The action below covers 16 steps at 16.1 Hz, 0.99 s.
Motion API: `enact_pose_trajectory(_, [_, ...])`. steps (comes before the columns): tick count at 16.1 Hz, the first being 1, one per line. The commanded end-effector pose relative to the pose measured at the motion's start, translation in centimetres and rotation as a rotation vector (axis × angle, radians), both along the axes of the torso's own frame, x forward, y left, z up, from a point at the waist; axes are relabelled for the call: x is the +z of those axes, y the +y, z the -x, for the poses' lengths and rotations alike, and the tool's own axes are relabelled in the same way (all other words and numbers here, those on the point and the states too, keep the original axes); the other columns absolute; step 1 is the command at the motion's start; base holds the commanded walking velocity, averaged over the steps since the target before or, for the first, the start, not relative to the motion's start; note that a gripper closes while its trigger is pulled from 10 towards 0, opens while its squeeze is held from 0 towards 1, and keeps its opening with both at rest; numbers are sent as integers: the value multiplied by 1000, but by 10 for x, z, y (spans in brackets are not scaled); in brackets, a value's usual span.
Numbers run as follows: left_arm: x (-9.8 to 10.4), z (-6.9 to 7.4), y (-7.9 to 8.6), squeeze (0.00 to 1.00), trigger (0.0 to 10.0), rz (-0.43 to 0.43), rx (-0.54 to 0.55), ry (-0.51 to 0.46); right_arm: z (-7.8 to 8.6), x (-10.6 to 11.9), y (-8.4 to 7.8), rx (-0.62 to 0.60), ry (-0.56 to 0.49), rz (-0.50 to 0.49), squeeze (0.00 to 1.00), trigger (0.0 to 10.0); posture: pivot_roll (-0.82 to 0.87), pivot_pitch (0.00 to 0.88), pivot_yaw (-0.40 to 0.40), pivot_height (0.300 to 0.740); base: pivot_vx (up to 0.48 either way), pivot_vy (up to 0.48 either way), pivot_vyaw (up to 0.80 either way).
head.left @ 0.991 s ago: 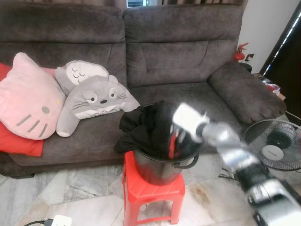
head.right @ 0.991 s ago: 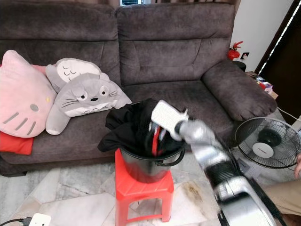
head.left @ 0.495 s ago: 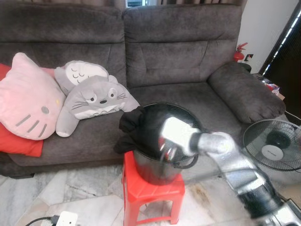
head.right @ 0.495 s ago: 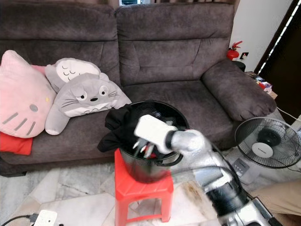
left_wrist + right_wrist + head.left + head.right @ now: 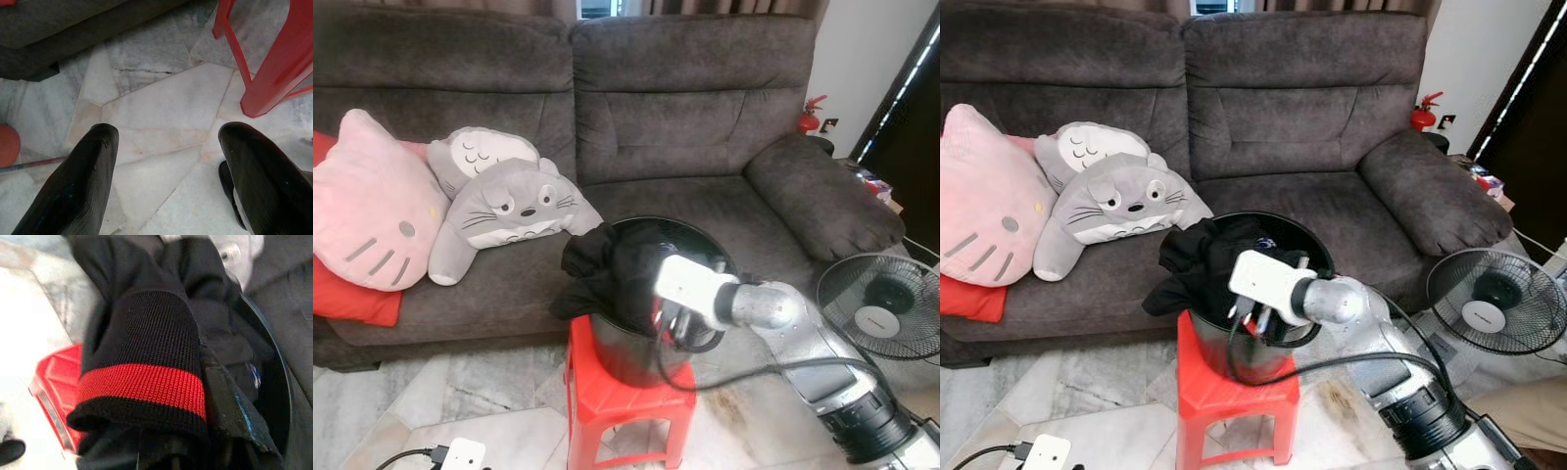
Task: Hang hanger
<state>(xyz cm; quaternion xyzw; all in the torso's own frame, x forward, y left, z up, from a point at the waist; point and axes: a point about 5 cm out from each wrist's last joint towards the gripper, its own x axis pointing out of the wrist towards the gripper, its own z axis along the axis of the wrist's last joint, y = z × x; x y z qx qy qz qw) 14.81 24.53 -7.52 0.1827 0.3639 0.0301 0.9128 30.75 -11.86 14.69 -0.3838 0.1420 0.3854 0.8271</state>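
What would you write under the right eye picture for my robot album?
Right end effector reaching into a black bucket of dark clothes on a red stool before a sofa.

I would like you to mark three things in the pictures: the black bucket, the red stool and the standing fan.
black bucket (image 5: 1224, 354), right eye view, on its front wall.
red stool (image 5: 1234, 397), right eye view, on the front edge of its seat.
standing fan (image 5: 1494, 300), right eye view, on its round grille.

Glossy black plastic bucket (image 5: 636, 352) on a shiny red plastic stool (image 5: 626, 397). Matt black ribbed knit cloth (image 5: 151, 362), red band. Sofa (image 5: 685, 108) of napped grey fabric. Floor (image 5: 156, 112) of polished veined marble.
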Motion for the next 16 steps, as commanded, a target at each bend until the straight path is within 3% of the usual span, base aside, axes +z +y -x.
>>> enact_pose_trajectory(1, [-1,3,1,0,10000,-4,-8,21,-4,3,-10,-59,-14,13,0,10000,-16,0,-72,740,0,0,0])
enact_pose_trajectory(3, [-1,6,5,0,10000,-8,-7,18,2,-1,-6,-34,5,10,0,10000,-15,0,-70,740,0,0,0])
enact_pose_trajectory(4, [-2,11,7,0,10000,-10,-8,21,4,-2,-3,-25,8,5,165,10000,-14,0,-68,740,0,0,0])
enact_pose_trajectory(6, [-4,20,8,0,10000,-14,-8,34,4,-1,0,-13,6,-1,1000,10000,-14,0,-68,740,0,0,0])
enact_pose_trajectory(10, [-8,40,14,0,10000,-21,6,79,8,-1,2,28,19,12,1000,10000,-14,0,-70,740,0,0,0])
enact_pose_trajectory(16, [-8,39,13,0,10000,-22,-2,83,13,-4,-11,88,26,155,1000,10000,-17,0,-72,740,0,0,0])
